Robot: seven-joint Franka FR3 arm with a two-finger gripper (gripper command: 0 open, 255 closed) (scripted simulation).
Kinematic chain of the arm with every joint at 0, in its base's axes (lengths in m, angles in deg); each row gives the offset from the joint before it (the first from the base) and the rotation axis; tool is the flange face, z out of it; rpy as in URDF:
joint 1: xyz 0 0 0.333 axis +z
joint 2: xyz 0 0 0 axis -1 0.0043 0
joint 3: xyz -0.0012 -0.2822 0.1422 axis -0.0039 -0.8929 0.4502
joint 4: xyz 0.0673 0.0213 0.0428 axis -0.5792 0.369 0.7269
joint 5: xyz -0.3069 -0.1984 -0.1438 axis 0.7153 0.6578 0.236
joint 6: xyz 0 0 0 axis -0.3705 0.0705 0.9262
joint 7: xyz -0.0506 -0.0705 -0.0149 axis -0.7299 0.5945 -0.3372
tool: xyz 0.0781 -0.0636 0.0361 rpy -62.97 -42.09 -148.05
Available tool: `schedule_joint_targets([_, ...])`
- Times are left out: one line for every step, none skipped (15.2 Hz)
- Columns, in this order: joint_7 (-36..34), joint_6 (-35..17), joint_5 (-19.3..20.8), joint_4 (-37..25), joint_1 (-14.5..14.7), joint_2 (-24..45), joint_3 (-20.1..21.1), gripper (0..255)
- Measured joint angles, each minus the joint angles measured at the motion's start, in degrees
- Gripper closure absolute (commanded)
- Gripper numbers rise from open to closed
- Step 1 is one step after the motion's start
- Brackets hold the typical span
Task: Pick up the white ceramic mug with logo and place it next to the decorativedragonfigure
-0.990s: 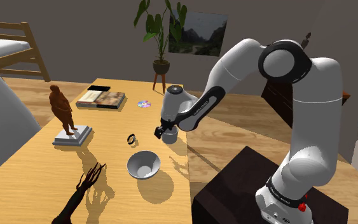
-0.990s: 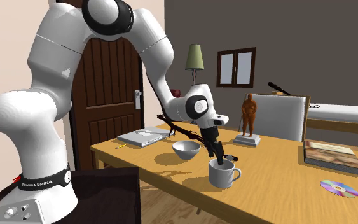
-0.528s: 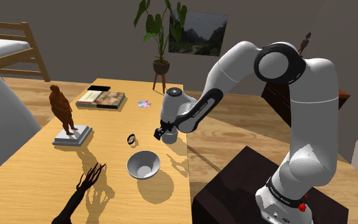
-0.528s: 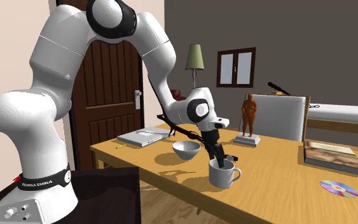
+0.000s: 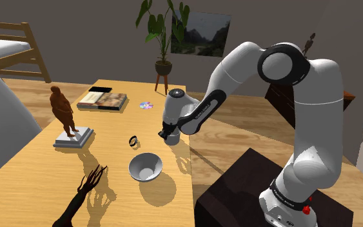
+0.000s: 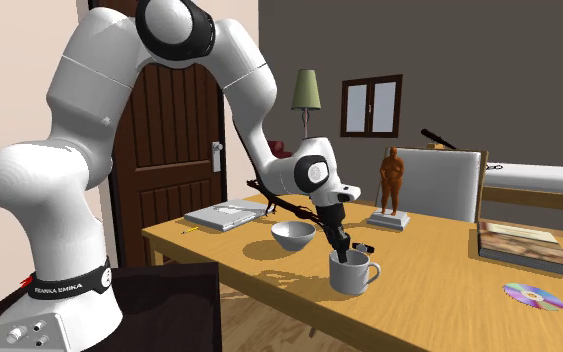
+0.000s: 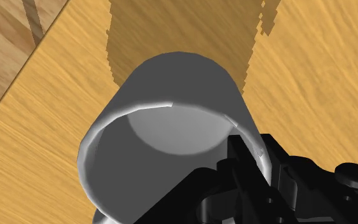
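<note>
Gripper (image 6: 340, 250) lowered slightly | fingers (image 7: 240, 167) clasp mug (image 6: 355, 276) rim | mug unmoved

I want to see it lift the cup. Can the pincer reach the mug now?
Probably yes. The pincer is right at the rim of the mug, reaching into its open top, with nothing in between; the bowl sits apart, off to one side.

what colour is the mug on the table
Plain light grey mug, no logo visible; the second exterior view shows it best.

Bowl (image 6: 294, 236) near mug (image 6: 350, 280), seemingly apart.
</note>
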Motion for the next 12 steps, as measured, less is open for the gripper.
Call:
schedule_joint_targets([0.0, 0.0, 0.0, 0.0, 0.0, 0.0, 0.0, 255])
schedule_joint_targets([0.0, 0.0, 0.0, 0.0, 0.0, 0.0, 0.0, 255])
schedule_joint_targets([0.0, 0.0, 0.0, 0.0, 0.0, 0.01, 0.0, 255])
schedule_joint_targets([0.0, 0.0, 0.0, 0.0, 0.0, 0.01, 0.0, 255])
schedule_joint_targets([0.21, 0.3, -0.24, 0.03, -0.14, -0.31, 0.21, 255])
schedule_joint_targets([0.48, 0.58, -0.52, 0.26, -0.35, -0.84, 0.45, 255])
schedule_joint_targets([0.8, 1.05, -0.91, 0.41, -0.56, -1.45, 0.79, 255])
schedule_joint_targets([1.22, 1.62, -1.38, 0.45, -0.81, -2.06, 1.18, 255])
schedule_joint_targets([1.72, 2.09, -1.86, 0.64, -1.15, -2.73, 1.55, 255])
schedule_joint_targets([2.19, 2.63, -2.38, 0.81, -1.46, -3.47, 1.94, 255])
schedule_joint_targets([2.59, 3.22, -2.84, 0.69, -1.65, -3.95, 2.28, 255])
schedule_joint_targets([2.99, 3.72, -3.31, 0.86, -1.9, -4.64, 2.61, 255])
